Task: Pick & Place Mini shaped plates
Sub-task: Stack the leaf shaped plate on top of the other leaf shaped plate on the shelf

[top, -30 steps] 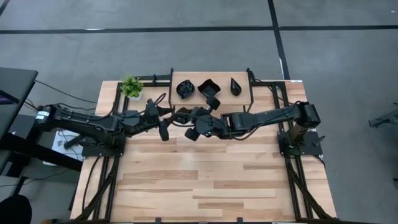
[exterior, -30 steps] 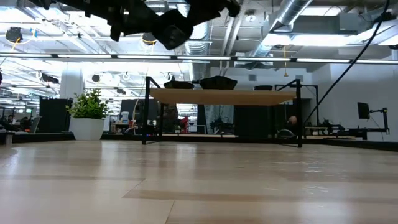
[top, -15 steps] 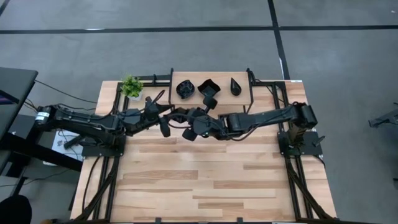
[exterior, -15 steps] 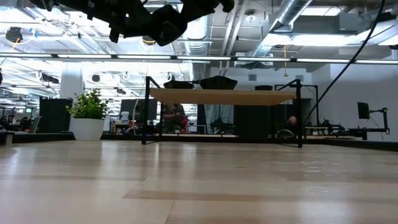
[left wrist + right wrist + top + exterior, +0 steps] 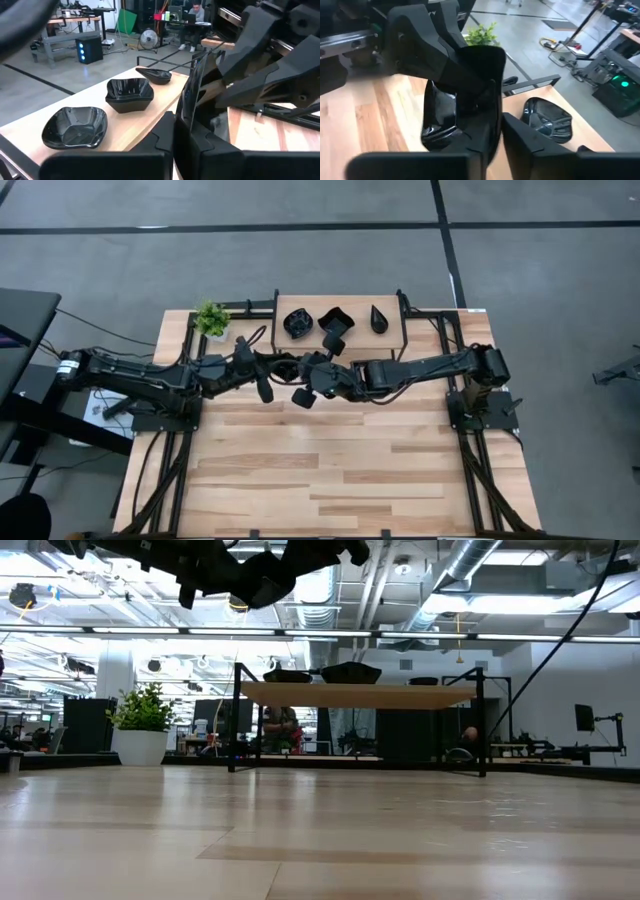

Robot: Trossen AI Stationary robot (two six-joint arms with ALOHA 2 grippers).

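Handover in mid-air, seen from the high view: left gripper (image 5: 272, 368) and right gripper (image 5: 312, 374) meeting nose to nose above the light wooden slatted table (image 5: 350, 470), just in front of the raised wooden shelf (image 5: 345, 335) at the table's far edge. Held plate not separable from the dark gripper parts at this angle. On the shelf, three glossy black mini shaped plates in a row: a wavy-edged one (image 5: 297, 323), a squarish one (image 5: 335, 319) and a teardrop one (image 5: 379, 318). Small green plant in a white pot (image 5: 211, 319) just beside the shelf, on the left arm's side.

Low view: both grippers high at the upper edge, well above the tabletop. Shelf standing behind with the dishes on top.

Left wrist view: held plate, a thin glossy black mini shaped plate (image 5: 192, 95), seen edge-on and upright, pinched between the left gripper's closed fingers (image 5: 160, 137). Right gripper close behind it, against the plate's far part. Shelf dishes beyond. A seated person (image 5: 196, 14) far back in the room.

Right wrist view: same plate face-on, clamped from above by the left gripper. Lower rim sitting at the right gripper's tip; whether that gripper presses on it, cannot tell.
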